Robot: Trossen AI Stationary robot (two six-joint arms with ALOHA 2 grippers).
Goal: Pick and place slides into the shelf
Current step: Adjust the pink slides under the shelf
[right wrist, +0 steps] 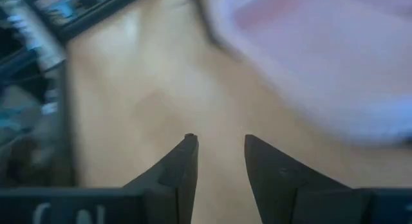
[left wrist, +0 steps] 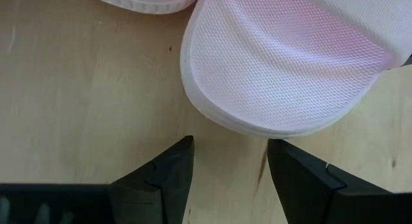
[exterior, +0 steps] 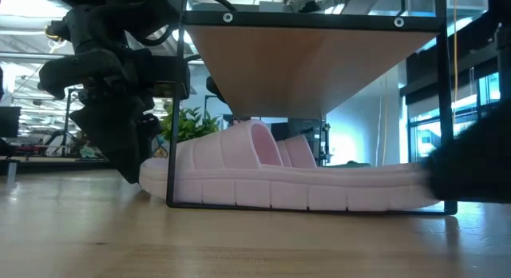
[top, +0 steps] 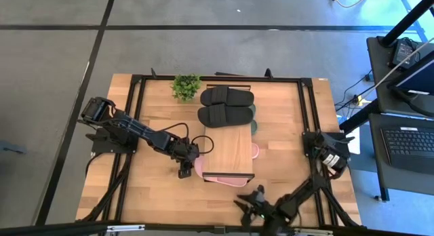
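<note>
The right gripper [top: 249, 203] waits at the near edge of the table [top: 156, 195], fingers apart and holding nothing. Farther in, the left gripper [top: 186, 169] is open beside the pink slides [top: 224, 178] under the shelf [top: 229, 149]. At the far end, black slides [top: 226, 106] lie on top with green slides [top: 253, 119] below.

Bright, even light; blurred right-wrist view

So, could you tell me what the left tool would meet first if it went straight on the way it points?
Most likely the pale pink slide: its rounded end lies just ahead of the open left tool, though depth is uncertain.
</note>
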